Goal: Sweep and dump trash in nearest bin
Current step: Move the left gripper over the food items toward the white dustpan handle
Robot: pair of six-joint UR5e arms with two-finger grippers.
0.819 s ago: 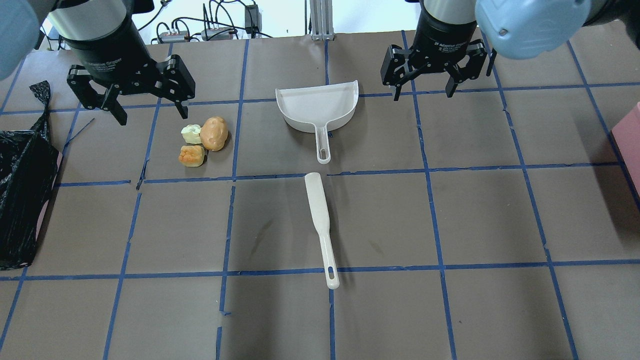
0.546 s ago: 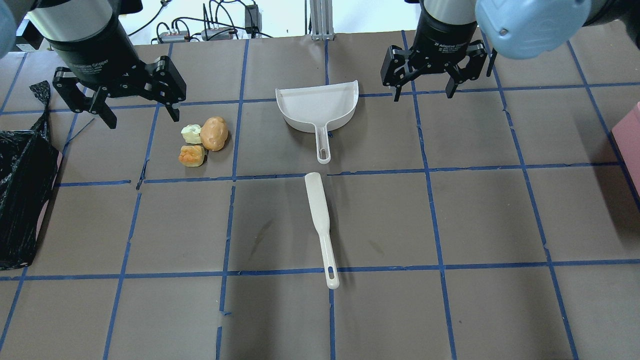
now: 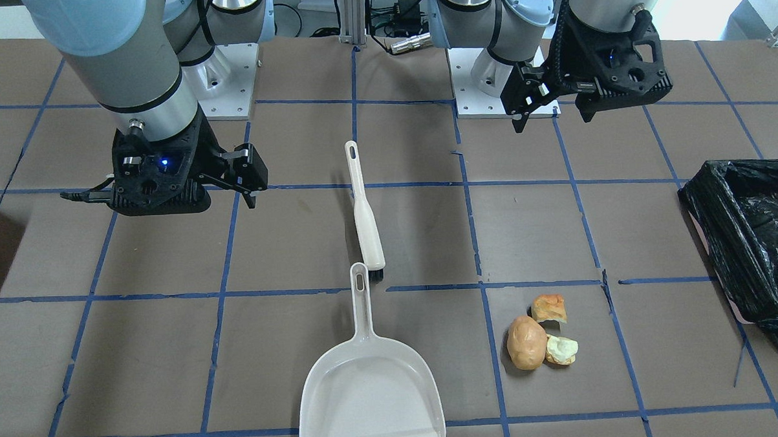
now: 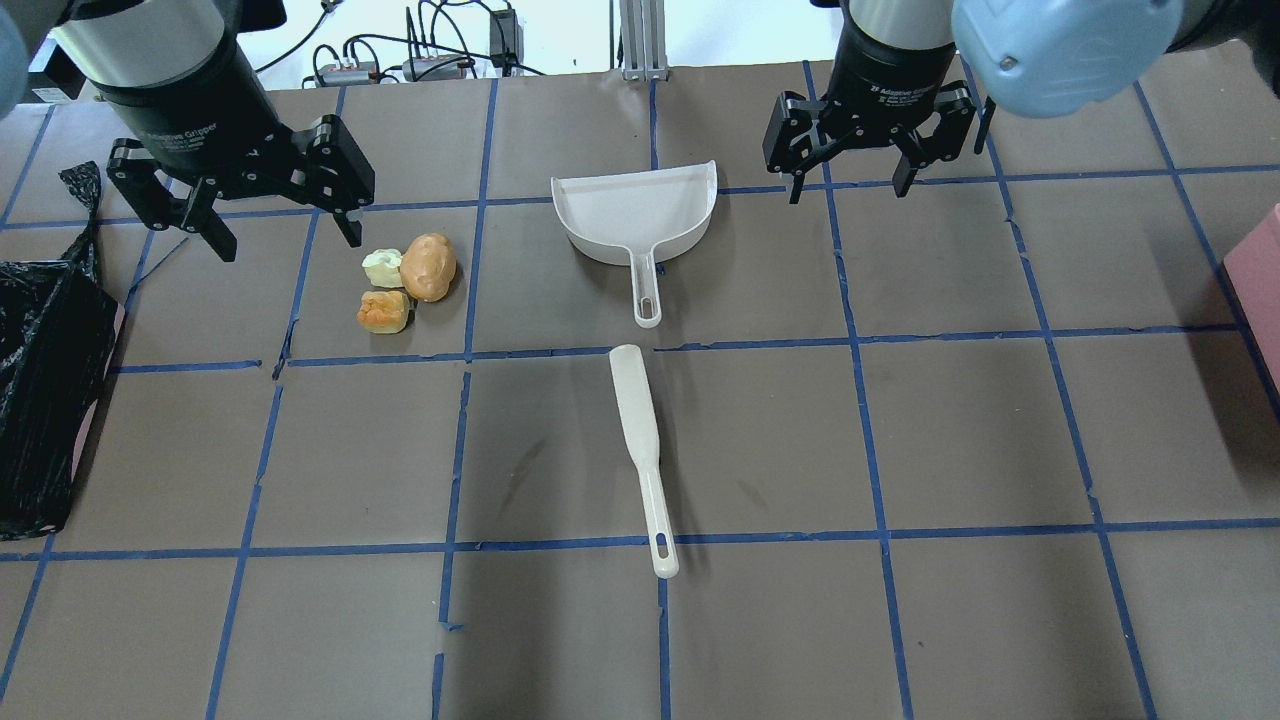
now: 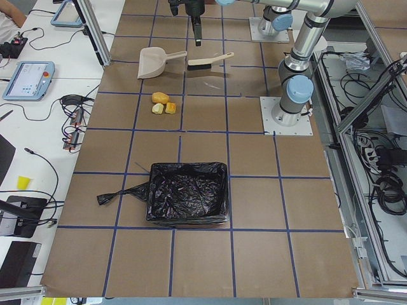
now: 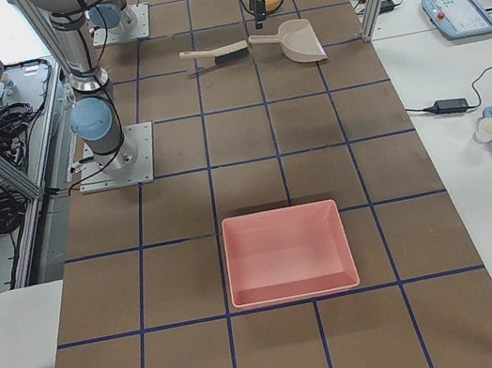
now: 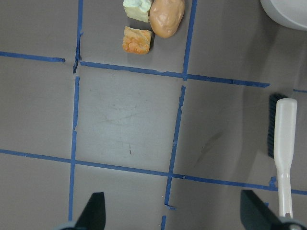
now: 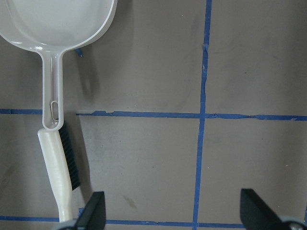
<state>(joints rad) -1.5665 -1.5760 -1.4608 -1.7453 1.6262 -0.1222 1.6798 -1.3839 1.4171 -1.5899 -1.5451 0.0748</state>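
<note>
Opening step, as I judge it: no tool is held yet. At the far left of the worktop [image 4: 1000, 430] sits one bin [image 4: 45, 400]. The left fingers [image 4: 212, 232] hang wide and empty, high up and well away from the trash [image 4: 428, 267]: three pieces, bunched together on the worktop, well apart from the bin. In the centre lie one dustpan [image 4: 635, 215] and one brush [image 4: 640, 440], end to end. The right fingers [image 4: 908, 165], wide and empty, hover high up, off to the side of the brush. One pink tray [image 4: 1265, 280] sits at the far right. Next, each arm probably needs to descend onto a handle.
</note>
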